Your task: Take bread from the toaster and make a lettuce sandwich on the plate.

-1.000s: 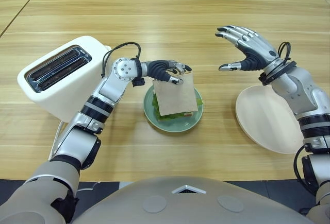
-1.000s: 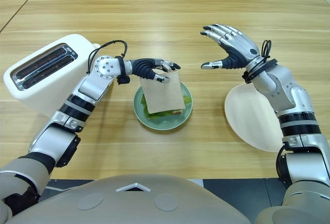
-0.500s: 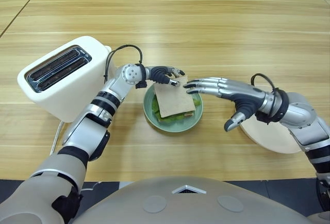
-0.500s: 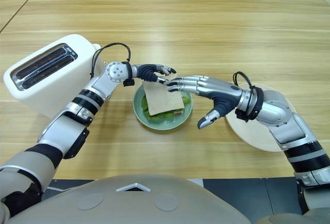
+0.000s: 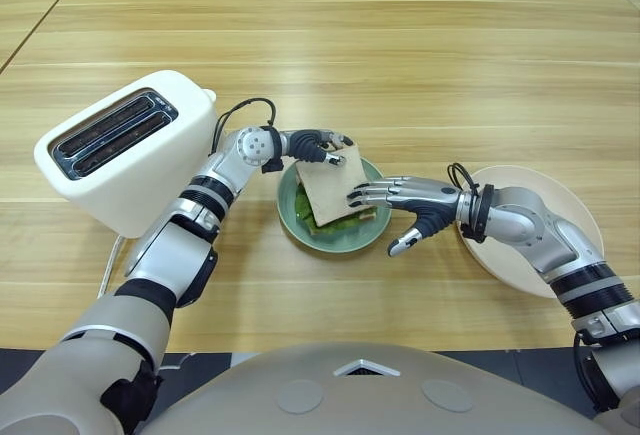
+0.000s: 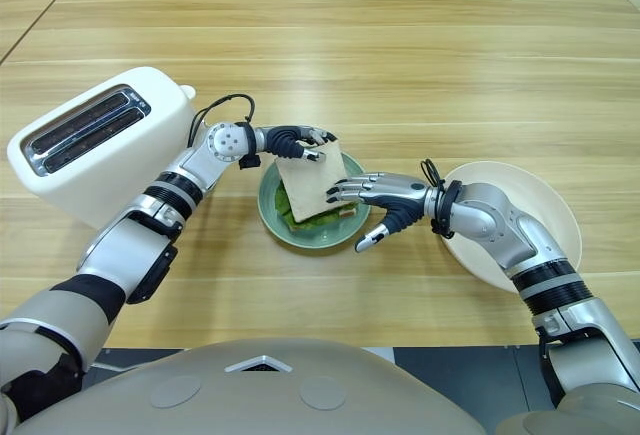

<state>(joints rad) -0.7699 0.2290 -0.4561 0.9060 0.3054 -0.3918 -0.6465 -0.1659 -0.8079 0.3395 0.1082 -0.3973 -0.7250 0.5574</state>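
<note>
Bread slice [image 5: 333,187] tilted over lettuce [image 5: 320,219] on green plate [image 5: 342,242], frame centre. L hand [image 5: 318,145] pinches its top edge; R hand [image 5: 418,205] fingers spread, tips at slice's frame-right edge, possibly touching.
</note>
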